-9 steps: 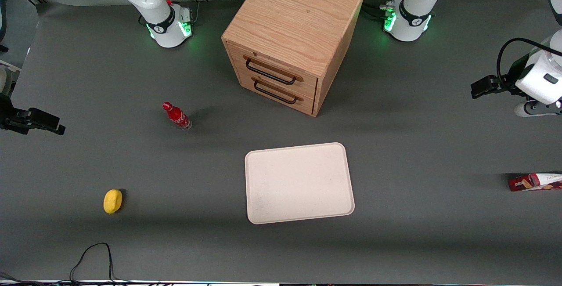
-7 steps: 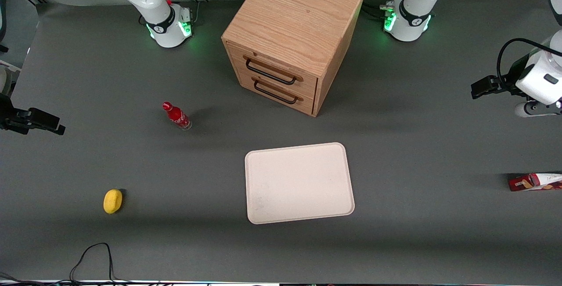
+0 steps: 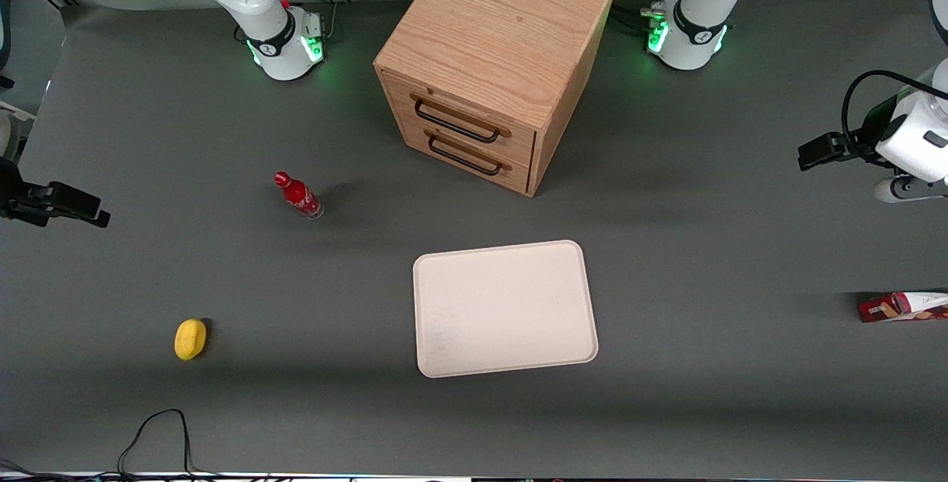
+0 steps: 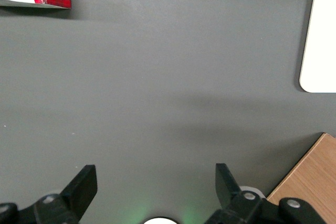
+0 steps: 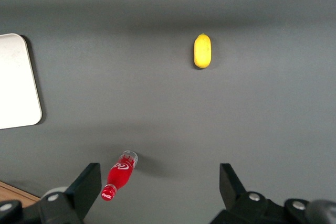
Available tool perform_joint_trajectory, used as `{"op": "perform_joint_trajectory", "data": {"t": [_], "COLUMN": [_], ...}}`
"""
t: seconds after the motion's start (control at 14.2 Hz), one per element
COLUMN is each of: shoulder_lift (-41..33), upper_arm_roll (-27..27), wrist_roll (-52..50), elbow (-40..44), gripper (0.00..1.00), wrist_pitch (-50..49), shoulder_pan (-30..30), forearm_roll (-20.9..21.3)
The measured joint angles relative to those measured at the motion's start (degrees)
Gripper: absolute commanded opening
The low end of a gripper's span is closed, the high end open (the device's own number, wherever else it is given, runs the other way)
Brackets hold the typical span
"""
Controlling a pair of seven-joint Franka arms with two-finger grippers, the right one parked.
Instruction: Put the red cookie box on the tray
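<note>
The gripper (image 4: 152, 187) hangs with fingers spread wide over bare grey matte table (image 3: 703, 260), holding nothing. The red cookie box (image 3: 903, 306), a flat carton, lies at the working arm's table edge, well apart from the smooth, round-cornered cream tray (image 3: 505, 308).

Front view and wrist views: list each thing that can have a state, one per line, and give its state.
red cookie box: lying flat on table, toward working arm's end, ungrasped
tray: bare
cabinet: both drawers shut
red bottle: lying on its side
lemon: resting on table
gripper: open, holding nothing, above table
</note>
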Motion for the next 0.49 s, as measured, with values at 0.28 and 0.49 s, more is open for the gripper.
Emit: {"op": "perform_joint_trajectory", "data": {"t": [0.28, 0.49], "shoulder_lift": [0.3, 2.1], "upper_arm_roll": [0.1, 0.4], "wrist_roll": [0.9, 6.2], "elbow": [1.3, 4.2], "gripper": [1.00, 1.00], "wrist_pitch": [-2.4, -3.7], "shoulder_pan": [1.9, 4.6], "forearm_roll": [0.0, 0.2]}}
